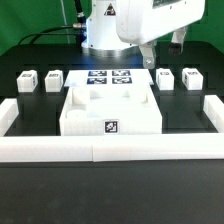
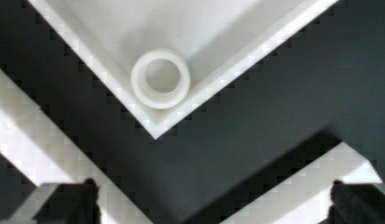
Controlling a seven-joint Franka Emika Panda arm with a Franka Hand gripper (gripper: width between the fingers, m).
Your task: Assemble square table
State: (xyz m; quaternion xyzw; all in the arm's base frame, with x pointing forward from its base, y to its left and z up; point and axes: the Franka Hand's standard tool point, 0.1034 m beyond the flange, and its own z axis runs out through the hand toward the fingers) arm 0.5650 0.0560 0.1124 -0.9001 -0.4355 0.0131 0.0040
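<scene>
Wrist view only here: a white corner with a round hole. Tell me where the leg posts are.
Observer: Two leg posts sit at the exterior view's left, two more at its right, all apart from the tabletop.
Operator: Name what lies between the pairs.
Observer: The marker board, flat, behind the tabletop.
Operator: Now the surroundings.
Observer: A low white border wall runs along the near edge and both sides.
</scene>
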